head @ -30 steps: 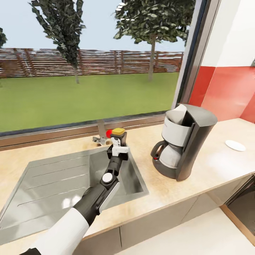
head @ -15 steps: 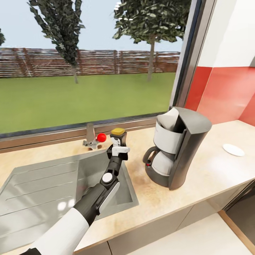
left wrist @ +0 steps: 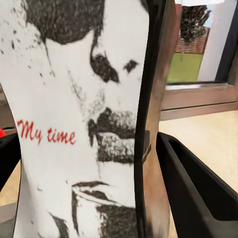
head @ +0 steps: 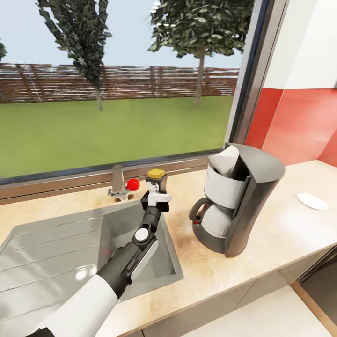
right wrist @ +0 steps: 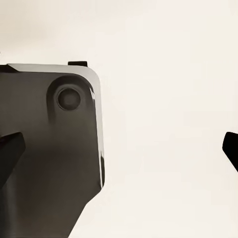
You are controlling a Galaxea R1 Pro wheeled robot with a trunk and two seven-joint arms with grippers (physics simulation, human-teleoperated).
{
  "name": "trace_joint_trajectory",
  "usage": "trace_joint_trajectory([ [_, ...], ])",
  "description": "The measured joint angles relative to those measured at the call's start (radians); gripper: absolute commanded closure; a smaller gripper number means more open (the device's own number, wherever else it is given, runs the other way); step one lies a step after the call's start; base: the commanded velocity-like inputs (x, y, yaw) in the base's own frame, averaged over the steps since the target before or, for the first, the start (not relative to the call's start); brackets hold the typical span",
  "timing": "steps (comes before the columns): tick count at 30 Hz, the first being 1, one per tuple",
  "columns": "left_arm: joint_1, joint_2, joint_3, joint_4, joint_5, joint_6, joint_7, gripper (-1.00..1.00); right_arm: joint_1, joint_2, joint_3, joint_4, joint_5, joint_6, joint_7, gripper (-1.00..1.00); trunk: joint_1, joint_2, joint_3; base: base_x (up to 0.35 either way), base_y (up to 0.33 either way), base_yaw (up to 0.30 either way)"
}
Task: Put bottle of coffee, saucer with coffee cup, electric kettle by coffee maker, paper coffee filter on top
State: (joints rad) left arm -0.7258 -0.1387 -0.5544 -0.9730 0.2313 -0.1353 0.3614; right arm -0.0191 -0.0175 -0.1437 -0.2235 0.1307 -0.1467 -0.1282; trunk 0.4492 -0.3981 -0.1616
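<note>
Firmly around bottle of coffee (head: 156, 179): left hand (head: 155, 195)

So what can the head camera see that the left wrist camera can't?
Head view alone: the coffee maker with the paper coffee filter on top, the saucer, the sink and the jar's yellow lid. Left wrist view alone: the label's red words "My time". Both: the bottle of coffee held in the left pincer, and the kitchen countertop.
</note>
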Motion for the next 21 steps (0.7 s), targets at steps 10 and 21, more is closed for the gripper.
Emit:
trace_joint_trajectory([
  [10,0.0,0.001,0.0,0.001,-0.001,-0.001,0.0,1.0,0.0,0.0,0.0,0.0,0.0,0.0,0.0,-1.0,0.0,0.0,0.0,0.01,-0.042,0.0],
  [21,0.0,0.0,-0.001,0.006,-0.002,-0.001,0.0,1.0,0.0,0.0,0.0,0.0,0.0,0.0,0.0,-1.0,0.0,0.0,0.0,0.011,-0.232,0.067],
])
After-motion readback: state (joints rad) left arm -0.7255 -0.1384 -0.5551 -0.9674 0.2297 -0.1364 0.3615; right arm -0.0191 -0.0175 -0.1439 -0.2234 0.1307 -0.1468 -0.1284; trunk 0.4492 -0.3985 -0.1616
